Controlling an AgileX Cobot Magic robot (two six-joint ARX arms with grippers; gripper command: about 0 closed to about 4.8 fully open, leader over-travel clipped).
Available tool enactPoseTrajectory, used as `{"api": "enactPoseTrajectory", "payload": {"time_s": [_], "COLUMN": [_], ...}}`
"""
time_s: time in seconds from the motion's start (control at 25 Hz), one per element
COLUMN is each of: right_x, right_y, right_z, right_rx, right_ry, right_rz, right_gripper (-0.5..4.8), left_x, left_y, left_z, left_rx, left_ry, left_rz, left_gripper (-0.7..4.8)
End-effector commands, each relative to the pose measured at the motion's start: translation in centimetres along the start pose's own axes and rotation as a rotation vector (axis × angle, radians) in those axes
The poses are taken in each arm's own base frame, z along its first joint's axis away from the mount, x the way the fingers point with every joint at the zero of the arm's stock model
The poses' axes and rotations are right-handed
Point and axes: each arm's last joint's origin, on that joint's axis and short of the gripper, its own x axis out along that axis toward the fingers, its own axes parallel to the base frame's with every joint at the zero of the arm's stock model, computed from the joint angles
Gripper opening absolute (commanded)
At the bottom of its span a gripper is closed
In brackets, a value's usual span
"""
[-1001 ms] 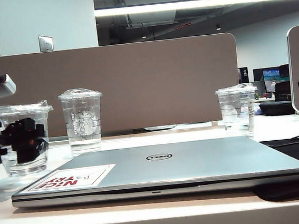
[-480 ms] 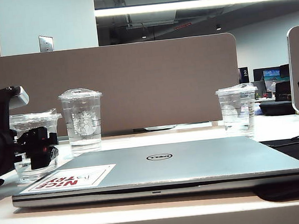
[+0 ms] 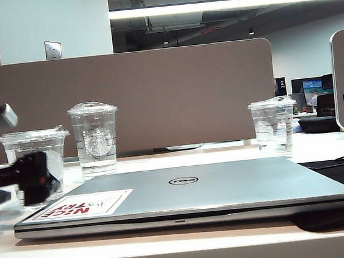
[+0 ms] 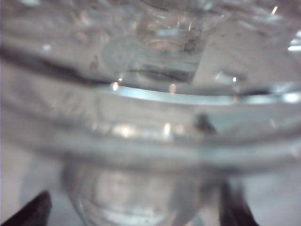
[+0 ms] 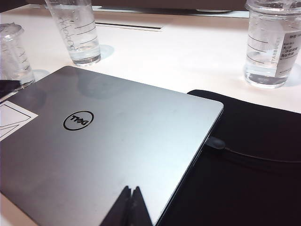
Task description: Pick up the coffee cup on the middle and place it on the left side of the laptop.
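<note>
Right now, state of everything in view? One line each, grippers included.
coffee cup: upright, lidded, on the table left of the laptop, between the left gripper's fingers.
laptop: closed, flat.
tall domed-lid cup: upright, lidded, behind the laptop.
lined cup: upright, lidded, back right.
left gripper: at the coffee cup, blurred; open.
right gripper: shut, above the laptop's near edge.

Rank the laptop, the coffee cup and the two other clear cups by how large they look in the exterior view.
1. laptop
2. coffee cup, though it looks nearer to the camera
3. domed-lid cup
4. lined cup
The last two look close in size.
</note>
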Motion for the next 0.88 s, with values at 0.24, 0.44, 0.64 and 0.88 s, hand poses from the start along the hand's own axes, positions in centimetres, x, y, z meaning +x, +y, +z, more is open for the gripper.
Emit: {"api": "enactPoseTrajectory", "payload": {"time_s": [0.24, 0.44, 0.64, 0.88], "right_x": [0.0, 0.0, -0.1, -1.3], "right_y": [0.0, 0.0, -0.7, -3.0], "right_z": [0.0, 0.1, 0.1, 0.9], "right_rx": [-0.004, -0.004, 0.008, 0.029], "right_ry": [-0.015, -0.017, -0.02, -0.138], "right_rz": [0.003, 0.0, -0.053, -0.282], "right_gripper": [-0.05, -0.05, -0.05, -0.05], "left_x": [-5.5, -6.3, -7.9, -10.0], "left_y": [0.2, -0.1, -0.3, -0.4], "left_z": [1.1, 3.5, 6.3, 8.5], "left_rx": [0.011, 0.008, -0.002, 0.031], "left_ry": [-0.081, -0.241, -0.451, -0.608], "left_rz": [-0.006, -0.05, -0.061, -0.054], "left_gripper": [4.67, -0.02, -0.06, -0.06]}}
